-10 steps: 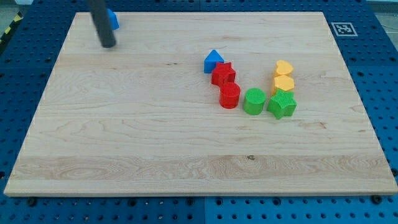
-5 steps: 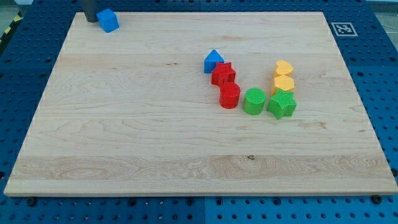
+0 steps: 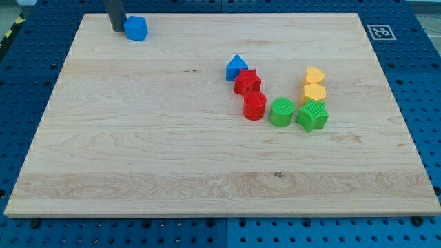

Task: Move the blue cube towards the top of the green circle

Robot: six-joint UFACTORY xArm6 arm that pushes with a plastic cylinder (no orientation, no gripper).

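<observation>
The wooden board (image 3: 138, 158) fills most of the view, on a blue perforated base (image 3: 420, 83); its lower half and left side lie bare. A square black-and-white marker (image 3: 379, 32) sits at the board's top right corner, with no readable writing.

The dark rod comes down from the view's top edge, upright, and my tip (image 3: 118, 30) rests on the board near the top left corner, touching the left side of the blue cube (image 3: 136, 29) (the rod has no claw, so nothing is grasped).

The green circle (image 3: 281, 112) stands among other blocks, right of centre. Beside it are a red cylinder (image 3: 254, 106), a red star (image 3: 247, 83), a blue pointed block (image 3: 236, 67), a green star (image 3: 313, 115) and two yellow blocks (image 3: 314, 85).
</observation>
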